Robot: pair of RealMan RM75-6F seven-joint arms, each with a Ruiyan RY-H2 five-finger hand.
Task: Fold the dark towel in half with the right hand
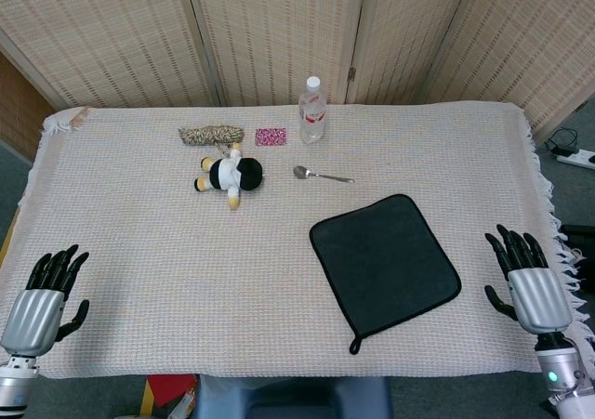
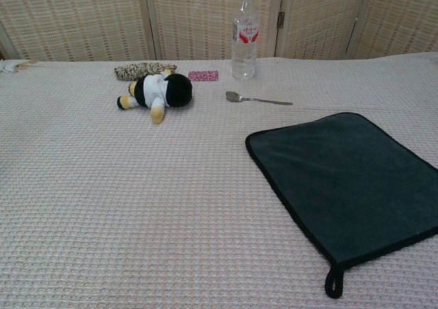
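Note:
The dark towel (image 1: 384,260) (image 2: 352,179) lies flat and unfolded on the right half of the table, turned a little, with a small hanging loop (image 1: 354,346) at its near corner. My right hand (image 1: 524,287) hovers open at the table's right edge, fingers spread and pointing away, a short way right of the towel and not touching it. At the near left corner my left hand (image 1: 41,298) is open too, holding nothing. Neither hand appears in the chest view.
A water bottle (image 1: 312,111) stands at the back centre, with a spoon (image 1: 321,174) in front of it. A small plush toy (image 1: 228,175), a coiled rope (image 1: 211,135) and a pink patterned card (image 1: 271,137) lie at the back left. A woven cloth (image 1: 139,242) covers the table.

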